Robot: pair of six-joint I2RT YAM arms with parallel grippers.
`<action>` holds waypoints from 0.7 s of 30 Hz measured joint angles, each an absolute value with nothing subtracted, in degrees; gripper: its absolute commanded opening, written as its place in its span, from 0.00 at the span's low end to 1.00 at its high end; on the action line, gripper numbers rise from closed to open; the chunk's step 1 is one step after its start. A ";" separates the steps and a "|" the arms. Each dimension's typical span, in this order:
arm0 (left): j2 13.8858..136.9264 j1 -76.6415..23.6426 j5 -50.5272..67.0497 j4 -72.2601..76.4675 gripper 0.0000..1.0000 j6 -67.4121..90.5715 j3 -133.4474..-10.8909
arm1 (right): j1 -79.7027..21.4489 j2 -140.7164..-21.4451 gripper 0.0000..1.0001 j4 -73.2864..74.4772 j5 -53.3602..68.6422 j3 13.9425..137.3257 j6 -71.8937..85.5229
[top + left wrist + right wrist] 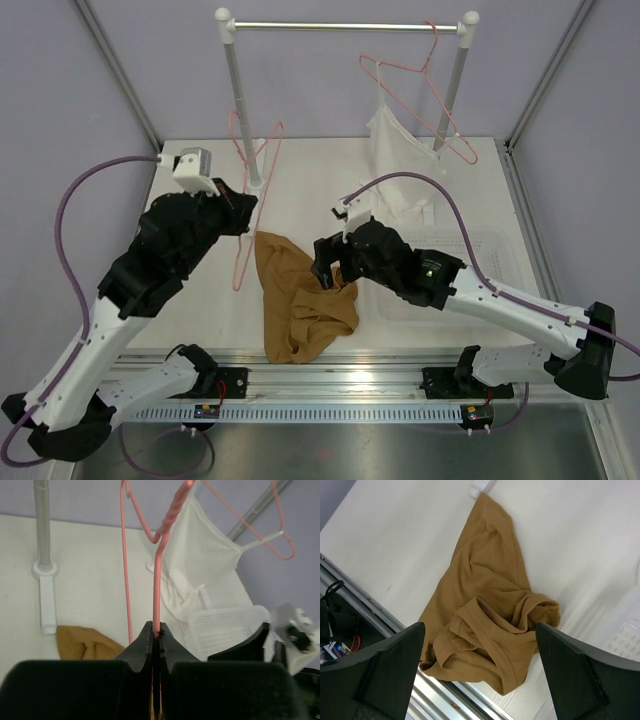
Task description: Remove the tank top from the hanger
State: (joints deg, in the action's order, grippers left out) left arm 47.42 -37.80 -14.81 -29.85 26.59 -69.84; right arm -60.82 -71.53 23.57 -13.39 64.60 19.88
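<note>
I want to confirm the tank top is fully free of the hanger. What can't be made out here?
Top view: the right hand covers part of the tank top.
Left wrist view: the hanger has its hook cut off by the top edge, and its lower wire is hidden behind the left hand.
Right wrist view: the top's straps are lost in its folds.

Tank top [480,600]: soft matt tan cloth, creased. Hanger [157,582]: thin pink wire, smooth, twisted at neck. Table [225,325]: smooth matt white.
</note>
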 measured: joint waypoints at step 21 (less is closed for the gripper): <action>99.35 -31.40 -14.46 -45.45 0.00 21.30 -132.97 | -60.82 -50.63 0.99 28.60 -21.58 58.87 21.58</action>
State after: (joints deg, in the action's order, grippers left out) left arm 99.35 -31.40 -14.46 -45.45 21.30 -132.97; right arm -60.82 -50.63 28.60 -21.58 58.87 21.58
